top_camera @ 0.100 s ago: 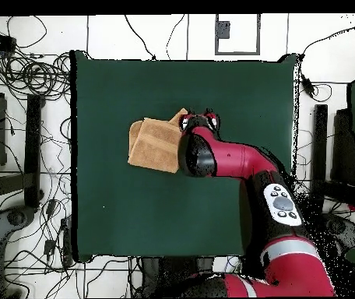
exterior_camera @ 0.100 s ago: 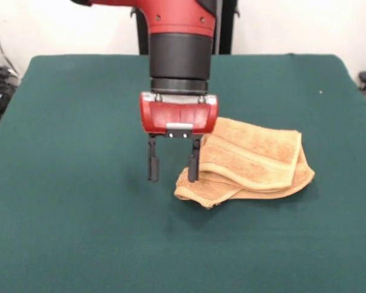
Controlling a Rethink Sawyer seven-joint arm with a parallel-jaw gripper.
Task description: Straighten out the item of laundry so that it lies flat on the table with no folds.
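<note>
**Towel folded on table, gripper at its corner**

Towel (exterior_camera @ 0.100 s ago: 253, 162): orange-tan terry cloth, folded over itself in several layers, lying on the green table (exterior_camera @ 0.100 s ago: 79, 213) a little off centre. Border bands and a lighter hem show along the top layer's edge. One rounded corner juts toward the camera in the front view.

Gripper (exterior_camera @ 0.100 s ago: 174, 168): red housing with two black fingers (exterior_camera @ 0.100 s ago: 153, 166) pointing down at a slant, spread apart with a clear gap between them. Nothing is held. One finger stands at the towel's edge, and contact cannot be confirmed. The other hangs over bare table beside it.

Arm (top_camera @ 0.100 s ago: 235, 160): red and black, reaching across the table to the towel.
</note>
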